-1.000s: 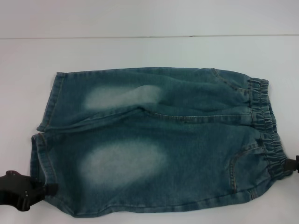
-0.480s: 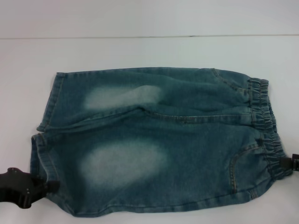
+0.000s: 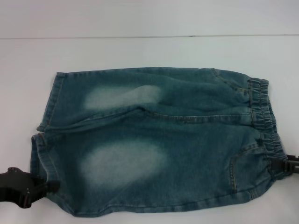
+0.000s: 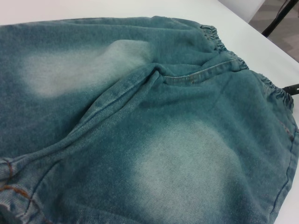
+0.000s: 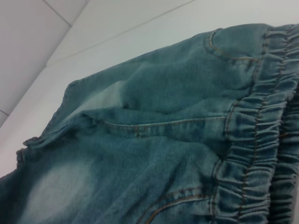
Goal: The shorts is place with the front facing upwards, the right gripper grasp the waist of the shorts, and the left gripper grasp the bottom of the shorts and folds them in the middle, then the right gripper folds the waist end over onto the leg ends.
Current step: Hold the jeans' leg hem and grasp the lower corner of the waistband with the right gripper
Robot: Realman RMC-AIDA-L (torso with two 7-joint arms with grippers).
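Observation:
The shorts (image 3: pixel 154 140) lie flat on the white table, front up, with pale faded patches on both thighs. The waist (image 3: pixel 264 121) is at the right and the leg ends (image 3: pixel 44 140) are at the left. My left gripper (image 3: pixel 49 185) is closed on the near leg's hem, holding it. At the near end of the waistband, my right gripper (image 3: pixel 284 165) shows only as a black tip at the picture's edge. The left wrist view looks along the shorts (image 4: pixel 140 130) to the waist (image 4: pixel 219 44) and the right gripper (image 4: pixel 292 88). The right wrist view shows the waist (image 5: pixel 261 140) at its right, with the legs beyond.
The white table (image 3: pixel 140 51) extends beyond the shorts on all sides, with its far edge running across the top of the head view. In the left wrist view the table's edge (image 4: pixel 261 39) runs just past the waistband, with floor beyond.
My right gripper has edged left onto the near end of the waistband. My left gripper has stayed at the hem, shifting only slightly. The shorts have not moved.

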